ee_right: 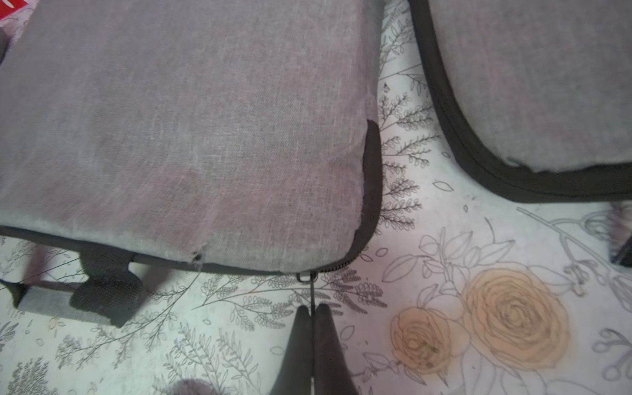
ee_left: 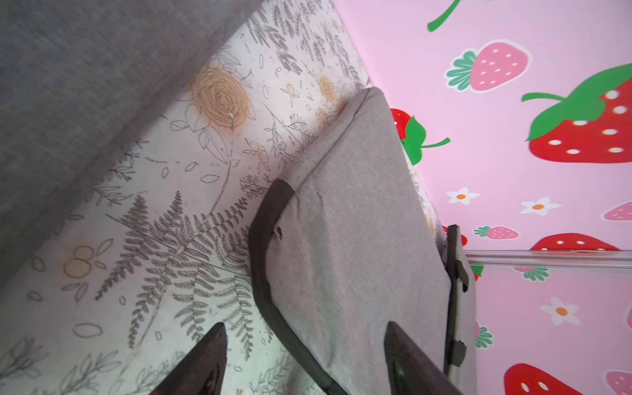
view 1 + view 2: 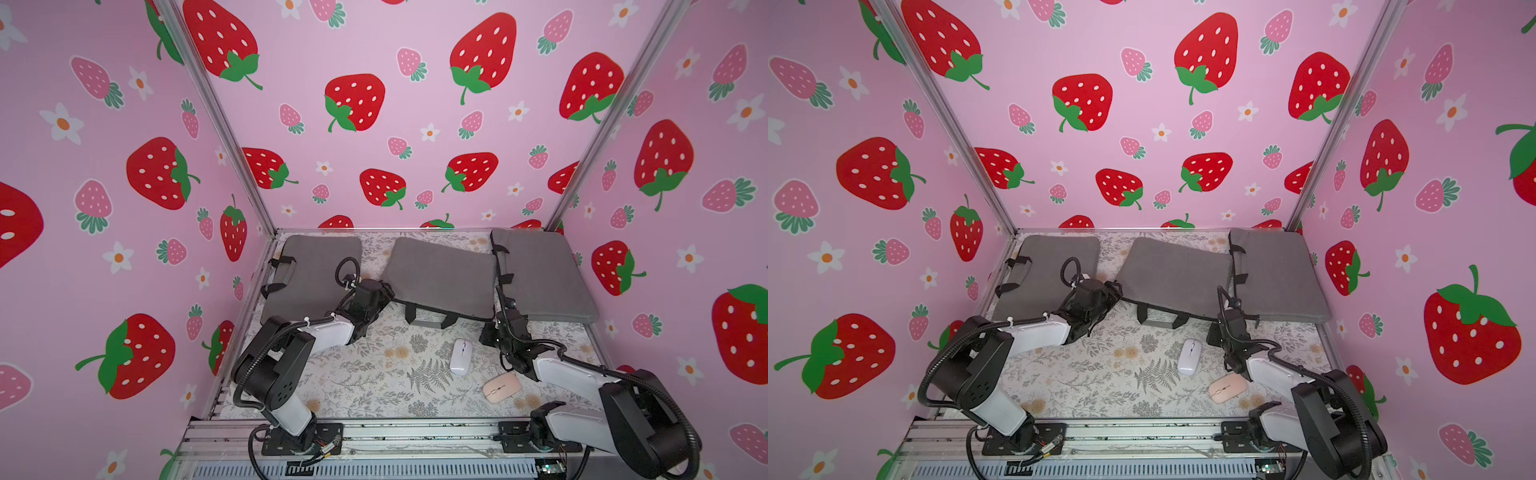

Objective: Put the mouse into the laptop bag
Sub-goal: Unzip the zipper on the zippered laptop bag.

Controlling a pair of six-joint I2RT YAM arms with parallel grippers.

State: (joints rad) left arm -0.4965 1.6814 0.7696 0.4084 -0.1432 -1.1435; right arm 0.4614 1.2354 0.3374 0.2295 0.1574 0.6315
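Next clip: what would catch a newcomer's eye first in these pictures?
The loud pink strawberry walls dominate both top views. Below them, three grey laptop bags line the back of the floral tabletop, with a white mouse and a pink mouse lying loose in front. In the right wrist view, the right tool pinches the middle bag's zipper pull.

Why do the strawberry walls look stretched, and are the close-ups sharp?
In both top views the wide lens stretches the pink strawberry walls near the edges; light is even, shadows faint. Left wrist view: the nearest grey fabric laptop bag is blurred. Right wrist view: the middle grey laptop bag looks pink-tinted, its black zipper pull sharp.
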